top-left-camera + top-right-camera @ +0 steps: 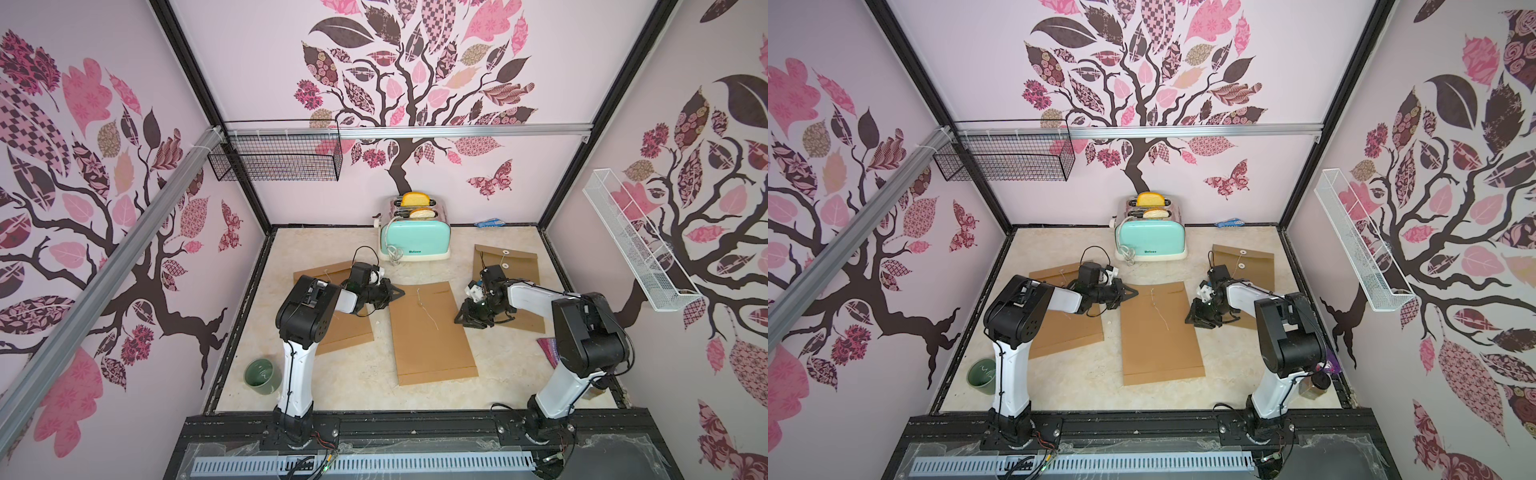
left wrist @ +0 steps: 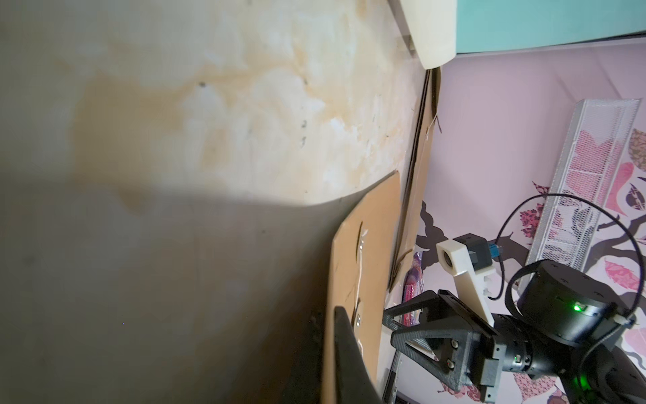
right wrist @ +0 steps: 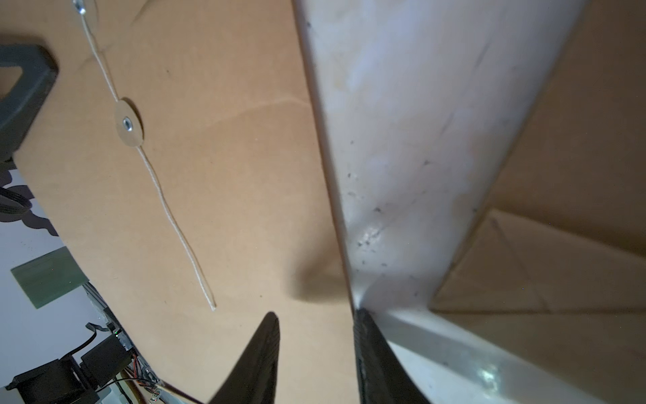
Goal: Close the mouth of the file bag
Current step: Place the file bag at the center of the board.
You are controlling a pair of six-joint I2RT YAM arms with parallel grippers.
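You have the file bag (image 1: 432,336) lying flat in the middle of the table (image 1: 332,386), its mouth end towards the toaster (image 1: 415,239), and it shows whole in both top views. Its string (image 1: 429,311) trails loose down the face. In the right wrist view the string (image 3: 174,217) passes the round disc (image 3: 129,122) and ends free, but you cannot tell whether it is wound under that disc. Your left gripper (image 1: 400,293) sits at the bag's far left corner. From above its tips look drawn to a point, and the left wrist view shows two fingers, dark and blurred. It is all but closed, but you cannot tell whether it touches the paper. Your right gripper (image 1: 461,319) is at the bag's right edge. The right wrist view shows the right gripper (image 3: 316,314) with its jaws standing apart and nothing pinched between them. One finger is over the brown paper, the other right at the paper's edge where the bare table begins. A second bag (image 1: 349,332) is largely hidden under the left arm, and a third bag (image 1: 517,259) is partly covered by the right arm. Much of the left wrist view lies in deep shadow
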